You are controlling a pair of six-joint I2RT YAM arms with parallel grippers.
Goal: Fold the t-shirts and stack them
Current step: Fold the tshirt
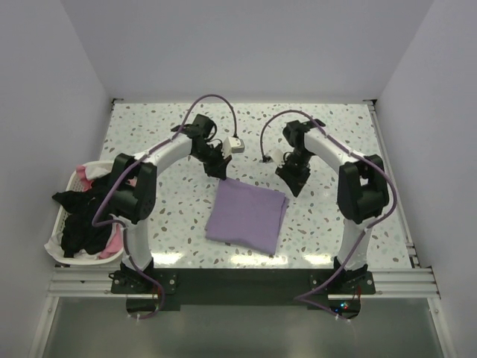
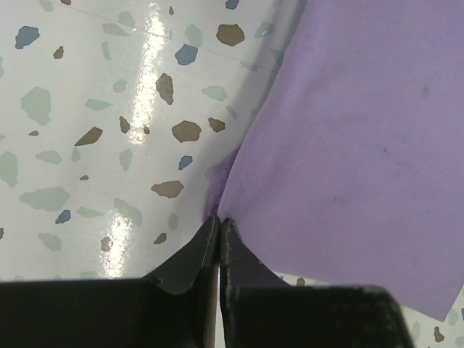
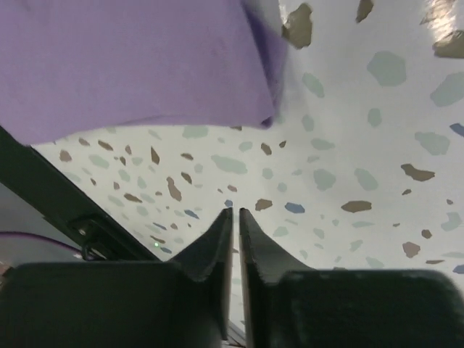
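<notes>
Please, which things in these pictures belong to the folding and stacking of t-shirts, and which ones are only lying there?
Belong to the job:
- lilac t-shirt, folded flat
- black clothes and pink cloth, heaped together

Only lying there:
- white laundry basket, holding that heap
- speckled table, under everything

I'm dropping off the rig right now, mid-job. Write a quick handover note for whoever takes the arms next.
Left gripper: shut, tips at the far-left corner of the lilac t-shirt; can't tell if cloth is nipped.
Right gripper: shut, empty, over bare table just off the shirt's far-right corner.
Lilac t-shirt: folded to a rough square, flat mid-table.
Black cloth and pink cloth: heaped unfolded in the laundry basket at the table's left edge.
Done: one shirt folded.
Left: fold the basket's shirts, then stack.
</notes>
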